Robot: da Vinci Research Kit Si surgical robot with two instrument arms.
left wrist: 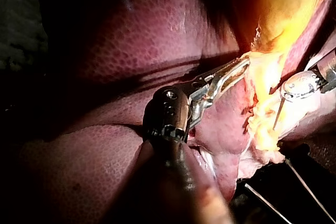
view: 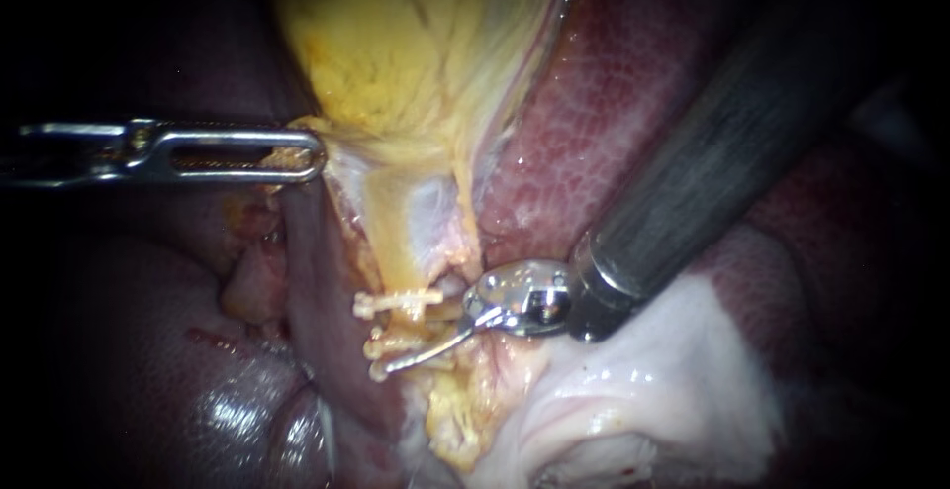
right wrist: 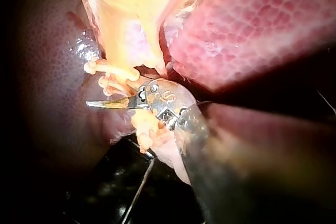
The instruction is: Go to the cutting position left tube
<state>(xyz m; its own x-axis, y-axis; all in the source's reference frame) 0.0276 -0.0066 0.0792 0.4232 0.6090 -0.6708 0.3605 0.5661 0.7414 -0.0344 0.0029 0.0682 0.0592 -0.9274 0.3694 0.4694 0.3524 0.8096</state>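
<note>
My left instrument [view: 302, 157] comes in level from the left, its slotted jaws shut on the lower edge of the yellow gallbladder [view: 416, 44]. The same grip shows in the left wrist view [left wrist: 236, 69]. From the gallbladder a pale yellow tube [view: 411, 251] runs down and carries three cream clips [view: 396, 302]. My right instrument [view: 396, 365] enters from the upper right. Its thin blades are open, pointing left across the tube just below the top clip, beside the lower clips [view: 379, 348]. The right wrist view shows one of these blades [right wrist: 97, 103] under the clips [right wrist: 105, 69].
Dark red liver [view: 633, 83] lies to the right of the gallbladder and under my right instrument's shaft [view: 732, 143]. White, glistening tissue [view: 643, 390] sits below the right instrument's wrist. More dark liver [view: 148, 350] fills the lower left.
</note>
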